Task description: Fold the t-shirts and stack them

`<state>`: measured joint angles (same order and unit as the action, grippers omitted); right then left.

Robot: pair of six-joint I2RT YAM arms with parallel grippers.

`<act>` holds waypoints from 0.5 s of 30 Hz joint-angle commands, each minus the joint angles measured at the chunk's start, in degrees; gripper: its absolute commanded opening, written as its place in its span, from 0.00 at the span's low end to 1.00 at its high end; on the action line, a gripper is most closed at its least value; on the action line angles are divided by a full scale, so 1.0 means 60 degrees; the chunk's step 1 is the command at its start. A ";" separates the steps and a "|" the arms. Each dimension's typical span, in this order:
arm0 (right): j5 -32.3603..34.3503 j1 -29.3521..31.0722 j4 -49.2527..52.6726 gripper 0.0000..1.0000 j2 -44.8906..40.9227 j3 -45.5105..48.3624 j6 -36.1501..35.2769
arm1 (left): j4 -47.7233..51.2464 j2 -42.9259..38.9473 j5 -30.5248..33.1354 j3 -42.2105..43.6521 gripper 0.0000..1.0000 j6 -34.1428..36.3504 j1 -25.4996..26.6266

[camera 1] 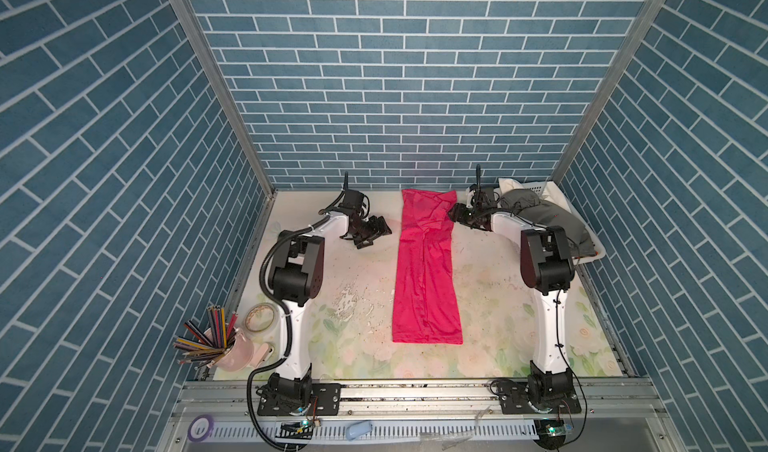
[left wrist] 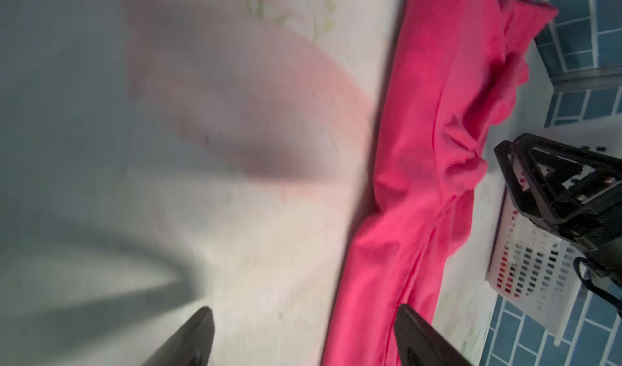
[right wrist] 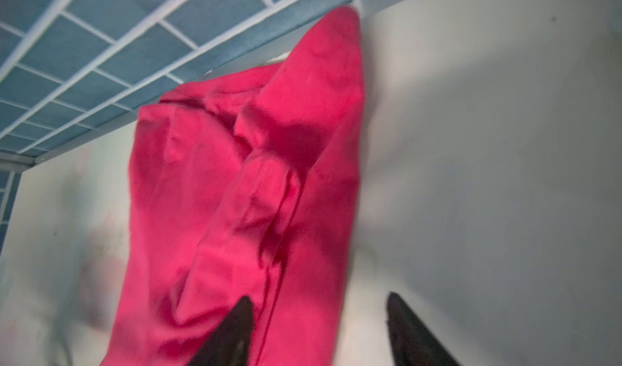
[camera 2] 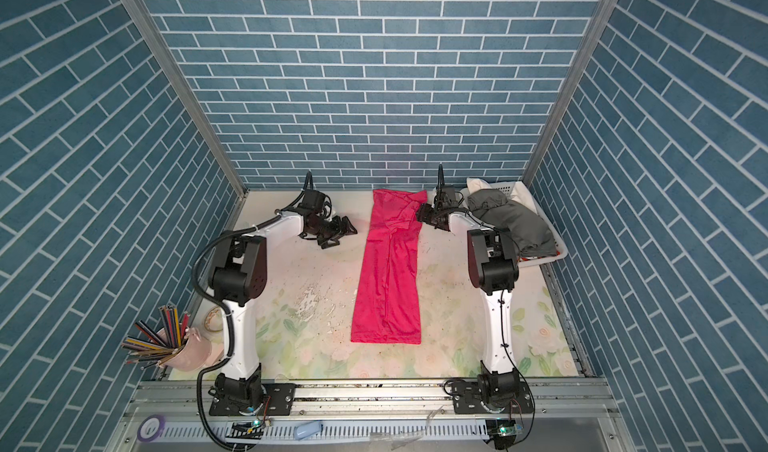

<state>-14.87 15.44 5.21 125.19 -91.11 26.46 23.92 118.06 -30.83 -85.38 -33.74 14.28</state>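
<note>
Pink t-shirt point(camera 1: 427, 271) lies flat in the middle of the surface point(camera 1: 498, 300). It is folded lengthwise into a long narrow strip running from the near side toward the far wall, and its far end is rumpled. The left claw point(camera 1: 376, 234) is to the left of the strip's far part, apart from the cloth, jaws spread wide with nothing between them. The right claw point(camera 1: 454, 213) is at the strip's far right edge, released. In the right wrist view one finger point(right wrist: 235, 327) is over the pink cloth and the other over bare surface. A grey t-shirt point(camera 1: 536, 210) is heaped in the white basket point(camera 1: 595, 251) at the far right, with white cloth point(camera 1: 510, 185) behind it.
</note>
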 commanded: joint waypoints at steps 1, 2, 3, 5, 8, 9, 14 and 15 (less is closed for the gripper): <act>-0.0107 0.0233 0.0258 0.75 -0.2386 0.1603 -0.0283 | -0.0503 -0.1823 -0.0426 0.1940 0.85 0.0202 0.0151; -0.0058 0.0278 0.0466 0.78 -0.2995 0.2337 -0.0196 | -0.0597 -0.2288 -0.0585 0.2622 0.85 0.0220 0.0277; 0.0025 0.0338 0.0593 0.80 -0.3488 0.2968 -0.0085 | -0.0592 -0.2620 -0.0733 0.3087 0.85 0.0290 0.0416; 0.0231 0.0660 0.0731 0.88 -0.4809 0.4662 0.0080 | -0.0303 -0.3153 -0.0894 0.4025 0.85 0.0521 0.0816; 0.0891 0.1463 0.1628 0.92 -0.6395 0.6419 0.0401 | -0.0147 -0.3803 -0.0968 0.5317 0.85 0.0581 0.1208; 0.0966 0.1690 0.1825 0.92 -0.6839 0.6918 0.0612 | -0.0269 -0.4016 -0.0984 0.5668 0.85 0.0512 0.1305; 0.1512 0.3045 0.2730 0.84 -0.9247 0.9139 0.2239 | -0.0360 -0.4488 -0.0878 0.6534 0.83 0.0628 0.1992; 0.1496 0.3297 0.2747 0.83 -0.9581 0.9476 0.2553 | -0.0410 -0.4512 -0.0942 0.6666 0.83 0.0614 0.2116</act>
<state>-9.26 32.77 16.86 72.88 -37.74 33.65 21.91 91.92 -36.51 -47.07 -31.24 25.17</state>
